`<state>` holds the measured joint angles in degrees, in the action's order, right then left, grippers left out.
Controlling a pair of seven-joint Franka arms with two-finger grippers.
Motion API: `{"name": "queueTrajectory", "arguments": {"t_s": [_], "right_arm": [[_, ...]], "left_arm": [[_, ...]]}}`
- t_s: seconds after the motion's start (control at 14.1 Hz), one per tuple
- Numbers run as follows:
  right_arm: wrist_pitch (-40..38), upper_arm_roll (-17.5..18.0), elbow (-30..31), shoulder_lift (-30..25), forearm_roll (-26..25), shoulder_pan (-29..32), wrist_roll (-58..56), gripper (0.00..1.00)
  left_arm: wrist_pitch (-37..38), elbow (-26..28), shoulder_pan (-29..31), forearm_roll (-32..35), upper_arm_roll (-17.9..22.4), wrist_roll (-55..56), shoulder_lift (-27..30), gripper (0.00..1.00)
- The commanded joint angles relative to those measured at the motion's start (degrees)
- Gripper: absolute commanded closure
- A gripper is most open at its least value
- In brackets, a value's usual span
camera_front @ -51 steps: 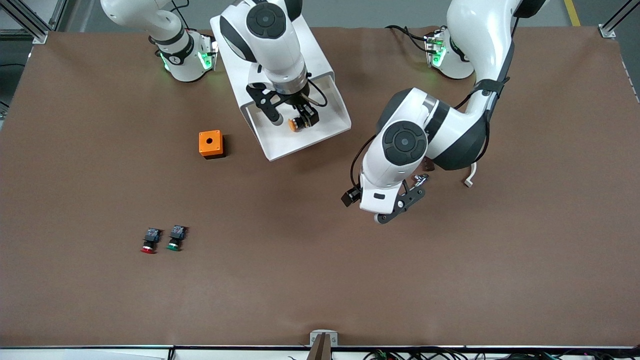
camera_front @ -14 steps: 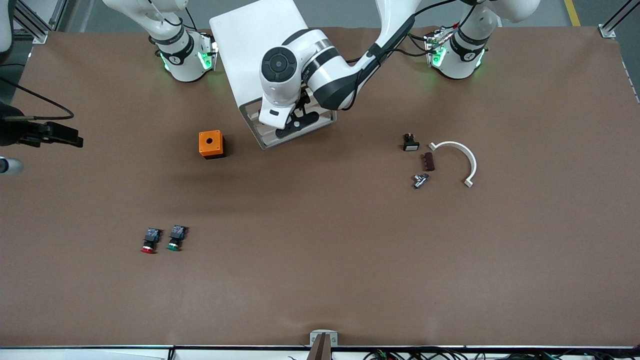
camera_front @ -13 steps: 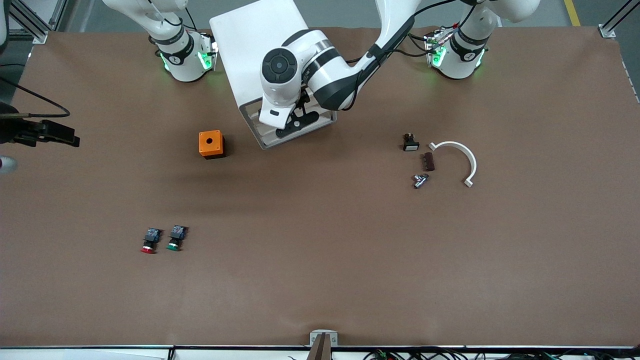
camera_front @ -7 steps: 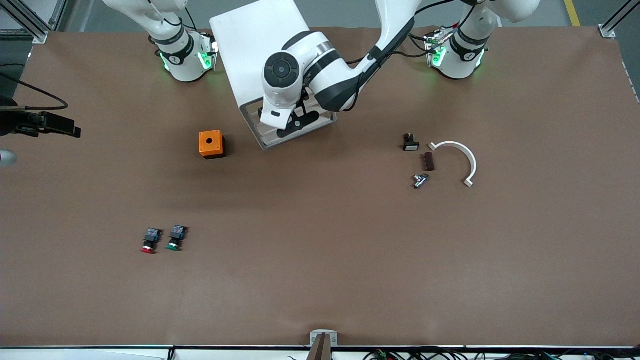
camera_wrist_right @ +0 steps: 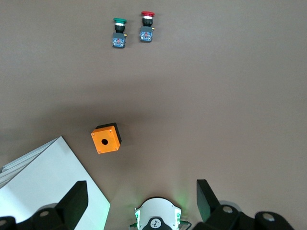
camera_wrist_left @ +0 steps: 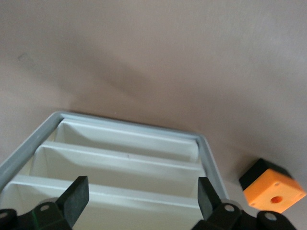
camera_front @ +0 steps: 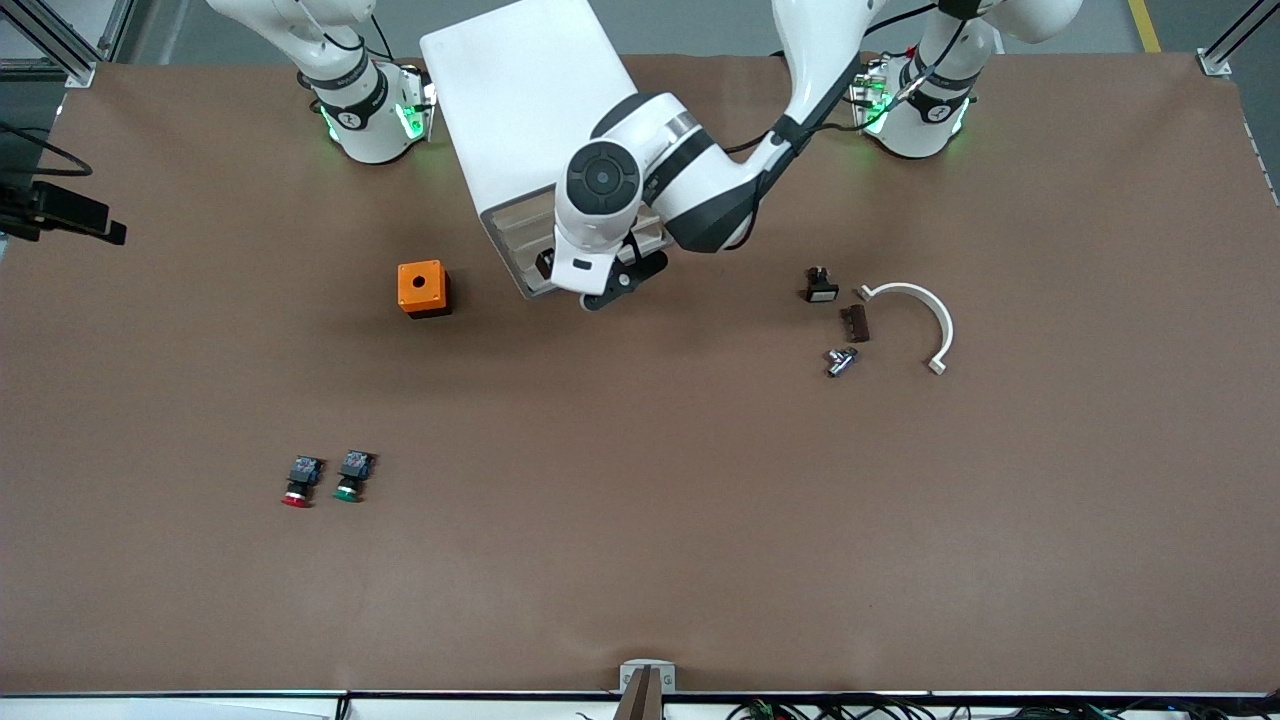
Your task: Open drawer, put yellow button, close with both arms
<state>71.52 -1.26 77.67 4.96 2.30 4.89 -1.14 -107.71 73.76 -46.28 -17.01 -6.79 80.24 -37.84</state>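
The white cabinet stands between the arm bases. Its uppermost drawer sits pushed in, its front in line with the lower ones; it also shows in the left wrist view. The yellow button is hidden. My left gripper hangs just in front of the drawer fronts, open and empty. My right gripper is raised high at the right arm's end of the table, open and empty, to the side of the right arm's base.
An orange box with a hole sits beside the cabinet front; it also shows in both wrist views. Red-capped and green-capped buttons lie nearer the camera. Small parts and a white curved piece lie toward the left arm's end.
The drawer was open with my right gripper holding the yellow button over it; now it is pushed in. My left gripper has drawn back from the cabinet front. My right gripper has lifted away.
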Motion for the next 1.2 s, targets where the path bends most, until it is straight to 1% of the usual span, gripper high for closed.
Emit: {"name": "queueTrajectory", "arguments": {"t_s": [0.0, 0.14, 0.21, 0.35, 0.5, 0.71, 0.85, 0.92, 1.13], "right_arm": [[2.21, 0.82, 3.1, -3.46, 0.69, -0.13, 0.0, 0.0], [3.09, 0.2, 5.64, -5.48, 0.69, -0.66, 0.0, 0.0], [3.97, -1.02, 7.13, -6.79, 0.69, -2.15, 0.0, 0.0], [5.2, -4.79, 10.04, -9.34, 0.69, -5.75, 0.0, 0.0], [5.82, -4.98, 11.62, -10.49, 0.78, -5.33, 0.0, 0.0], [6.52, -4.9, 11.63, -11.98, 0.78, -5.15, 0.0, 0.0], [6.35, -4.29, 11.72, -13.74, 0.86, -3.84, 0.0, 0.0], [6.35, -3.76, 11.72, -13.92, 0.87, -3.75, -0.26, 0.0], [7.4, -3.32, 13.12, -13.92, 0.6, -3.22, -1.93, 0.0]], "left_arm": [[0.22, -0.02, 2.06, -0.57, 0.38, -0.08, 1.62, 0.0], [0.31, -0.11, 4.79, 1.62, 0.64, -2.62, 2.59, 0.0], [0.39, -0.02, 6.37, 3.81, 0.56, -4.38, 4.78, 0.0], [4.85, 0.16, 9.09, 6.63, 0.55, -8.85, 7.95, 0.0], [11.08, 0.24, 13.65, 7.43, 0.47, -16.75, 12.34, 0.0], [21.63, 0.59, 21.39, 7.61, 0.47, -31.15, 18.4, 0.0], [26.39, 1.38, 25.69, 7.7, 0.47, -38.98, 21.39, 0.0], [27.19, 3.13, 28.07, 7.87, 0.47, -42.94, 23.58, 0.0], [27.29, 12.61, 35.1, 10.33, 0.38, -57.08, 32.11, 0.0]]}}
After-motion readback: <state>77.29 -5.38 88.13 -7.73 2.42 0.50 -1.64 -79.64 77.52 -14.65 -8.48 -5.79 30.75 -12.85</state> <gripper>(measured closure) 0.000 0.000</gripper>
